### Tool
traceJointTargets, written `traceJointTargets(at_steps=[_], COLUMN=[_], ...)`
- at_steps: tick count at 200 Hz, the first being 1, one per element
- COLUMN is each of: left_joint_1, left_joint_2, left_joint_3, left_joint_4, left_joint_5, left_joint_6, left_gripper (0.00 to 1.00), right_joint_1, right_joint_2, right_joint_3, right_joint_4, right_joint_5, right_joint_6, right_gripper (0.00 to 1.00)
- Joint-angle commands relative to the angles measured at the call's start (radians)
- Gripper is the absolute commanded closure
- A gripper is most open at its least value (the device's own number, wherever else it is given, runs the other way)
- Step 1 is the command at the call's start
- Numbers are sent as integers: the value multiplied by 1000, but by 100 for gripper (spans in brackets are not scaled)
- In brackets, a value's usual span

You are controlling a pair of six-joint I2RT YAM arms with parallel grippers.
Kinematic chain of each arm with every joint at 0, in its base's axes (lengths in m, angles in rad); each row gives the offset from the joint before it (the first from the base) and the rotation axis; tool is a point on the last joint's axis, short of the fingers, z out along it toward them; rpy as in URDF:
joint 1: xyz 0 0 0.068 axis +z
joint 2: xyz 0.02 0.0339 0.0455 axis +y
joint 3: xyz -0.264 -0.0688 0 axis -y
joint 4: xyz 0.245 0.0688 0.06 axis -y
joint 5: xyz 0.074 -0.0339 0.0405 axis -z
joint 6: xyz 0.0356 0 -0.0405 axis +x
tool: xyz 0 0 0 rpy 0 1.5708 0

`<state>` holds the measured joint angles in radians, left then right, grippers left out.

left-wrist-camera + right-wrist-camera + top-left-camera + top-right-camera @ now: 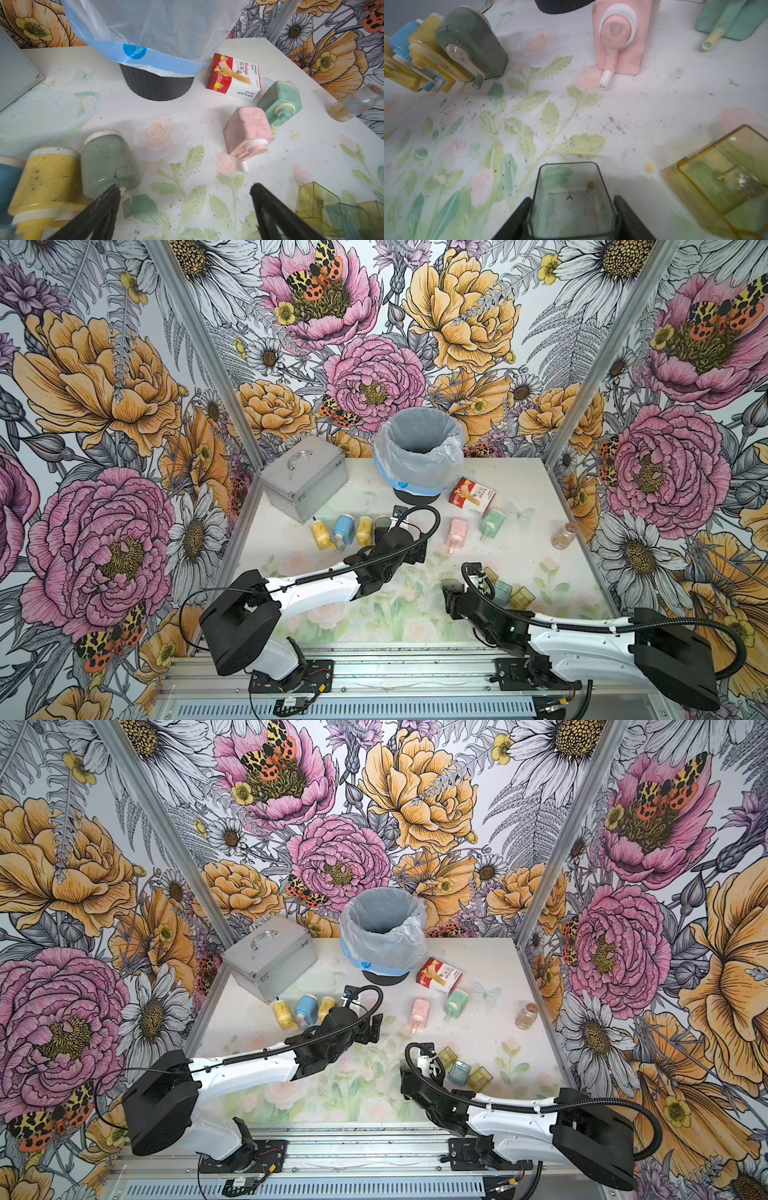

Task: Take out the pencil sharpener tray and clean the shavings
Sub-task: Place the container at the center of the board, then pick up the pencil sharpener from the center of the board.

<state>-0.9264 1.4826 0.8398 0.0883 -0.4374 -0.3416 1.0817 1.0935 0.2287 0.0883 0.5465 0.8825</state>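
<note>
Right gripper (pixel 572 202) fingers flanking smoky clear tray (pixel 566 174), clamped or loose unclear, tray's near end cut off, brownish residue inside, dark shavings (pixel 572 143) speckling floral table (pixel 654 99) around it, left gripper (pixel 185 193) jaws spread wide, empty

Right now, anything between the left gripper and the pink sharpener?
Nothing visible in the way. The left gripper stands open, and only scattered shavings lie on the table between it and the pink sharpener. The grey-green sharpener sits off to one side.
</note>
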Motion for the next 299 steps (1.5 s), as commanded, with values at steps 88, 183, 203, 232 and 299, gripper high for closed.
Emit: traceJointTargets(at_steps=[88, 183, 203, 232, 299], left_joint_1=[-12, -21, -20, -23, -35], left_joint_2=[61, 179, 208, 243, 324], left_joint_3=[-15, -12, -4, 8, 60], left_joint_4=[156, 365, 395, 421, 443], left_joint_5=[60, 87, 97, 112, 139], left_joint_6=[25, 59, 59, 32, 13], left_gripper=[1, 1, 1, 1, 1], right_joint_1=[10, -56, -79, -139, -282], right_joint_2=[-154, -382, -396, -457, -640], right_joint_3=[34, 48, 58, 65, 120], right_joint_4=[-106, -256, -276, -338, -498], right_joint_5=[58, 37, 28, 12, -50], right_joint_6=[-4, -48, -47, -12, 4], right_gripper=[15, 9, 9, 9, 11])
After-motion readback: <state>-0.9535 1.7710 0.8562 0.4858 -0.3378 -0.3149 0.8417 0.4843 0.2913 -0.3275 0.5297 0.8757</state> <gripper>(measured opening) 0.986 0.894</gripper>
